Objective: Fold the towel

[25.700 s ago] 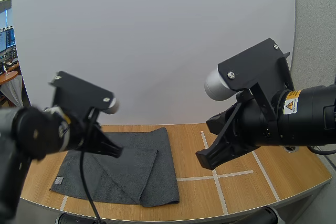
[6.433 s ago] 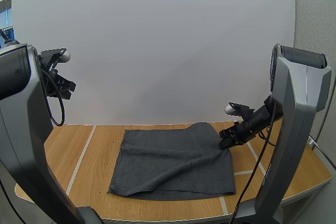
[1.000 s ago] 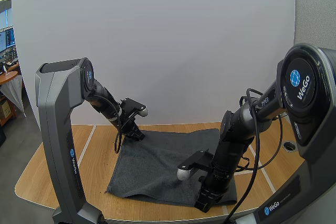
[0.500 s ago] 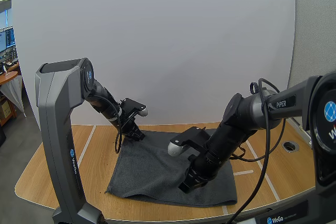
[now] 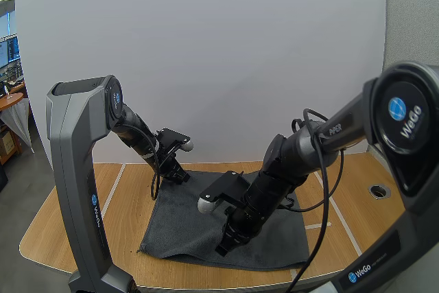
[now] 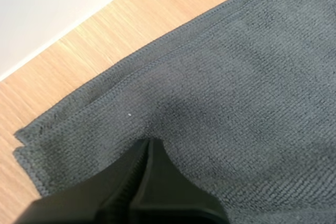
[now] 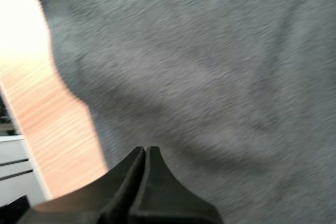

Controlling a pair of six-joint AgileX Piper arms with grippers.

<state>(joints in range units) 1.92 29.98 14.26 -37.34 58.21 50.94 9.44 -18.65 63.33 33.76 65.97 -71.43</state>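
A dark grey towel [image 5: 177, 223] lies spread flat on the wooden table [image 5: 82, 224], with a thin folded lip along its near edge. My left gripper [image 5: 181, 178] rests at the towel's far left corner. In the left wrist view its fingers form one shut wedge [image 6: 148, 142] whose tip presses the towel [image 6: 252, 77] just inside the hemmed corner. My right gripper [image 5: 221, 250] is low over the towel's near edge, around the middle. Its fingers are likewise one shut wedge [image 7: 145, 150] over the grey cloth [image 7: 210, 51], close to the towel's edge and bare wood [image 7: 58, 114].
White tape lines [image 5: 110, 190] cross the tabletop. A round cable hole [image 5: 376, 191] sits at the far right. Bare wood lies to the left and right of the towel, and the table's front edge is just beyond the towel's near side.
My right arm has come down from high over the table to around the middle of the towel's front. The left arm has come down too, and the towel has been spread flat.
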